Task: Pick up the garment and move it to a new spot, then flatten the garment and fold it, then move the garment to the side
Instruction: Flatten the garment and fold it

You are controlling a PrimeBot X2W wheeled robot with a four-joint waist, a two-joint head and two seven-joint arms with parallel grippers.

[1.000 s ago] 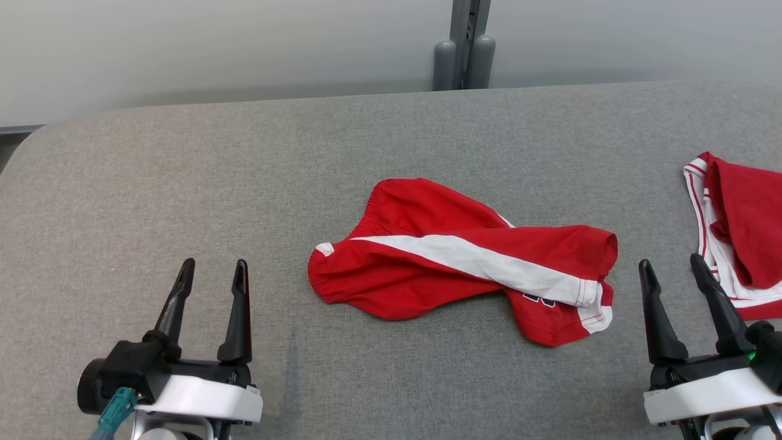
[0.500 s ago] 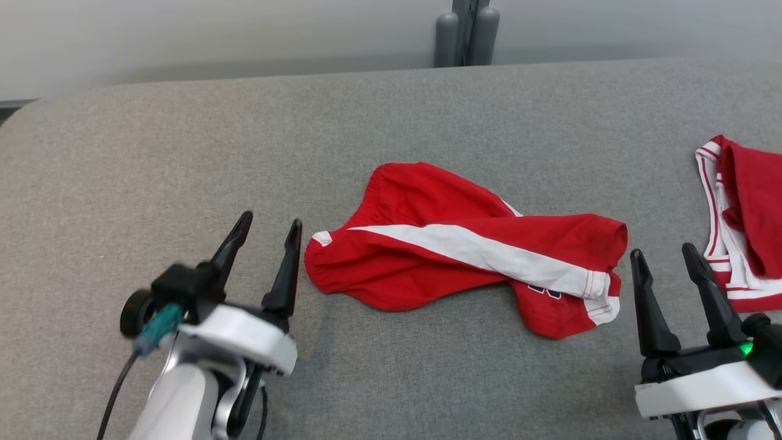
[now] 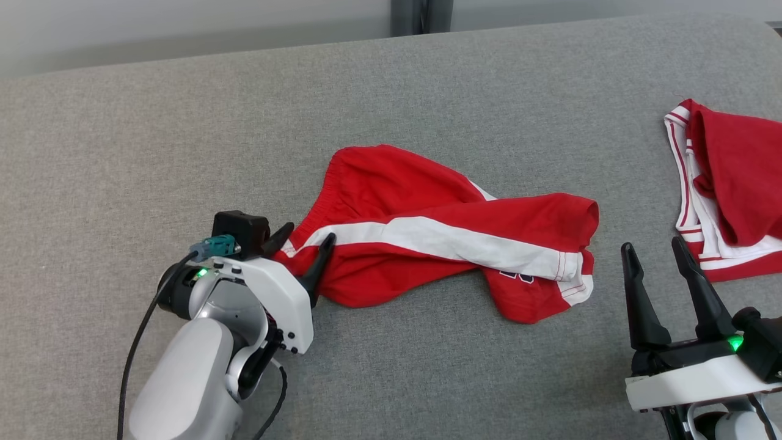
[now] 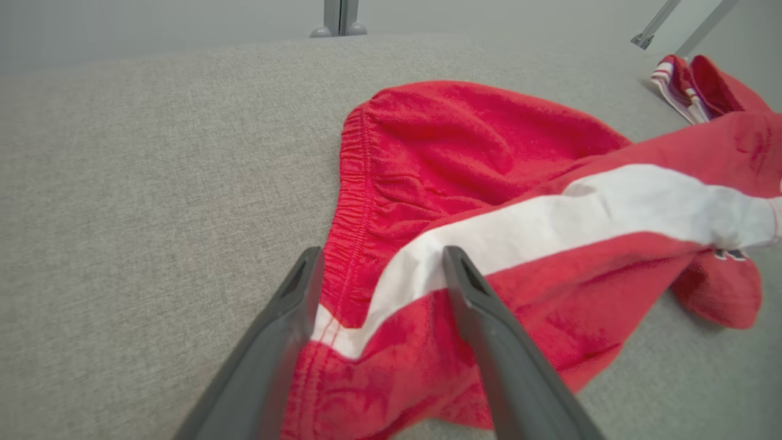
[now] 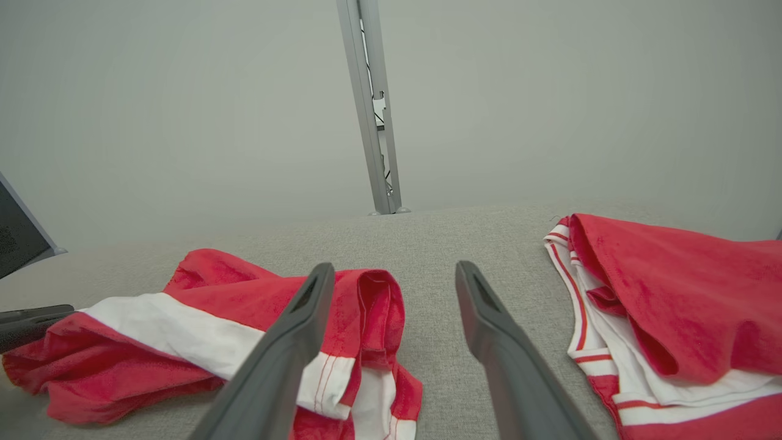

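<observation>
Pick-up step. My left claw (image 3: 308, 233) is spread, straddling the waistband (image 4: 351, 201) of the shorts (image 3: 427, 201) mid-worktop (image 3: 122, 153). My right claw (image 3: 651, 243) is spread and holds nothing. Next: pinch the waistband, then lift.

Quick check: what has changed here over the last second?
The left gripper moved forward and rightward to the red shorts; open, it now straddles their waistband end, not yet closed. The head camera shifted too. Unchanged: shorts lying on the table, right gripper open and idle, second red garment at right.
</observation>
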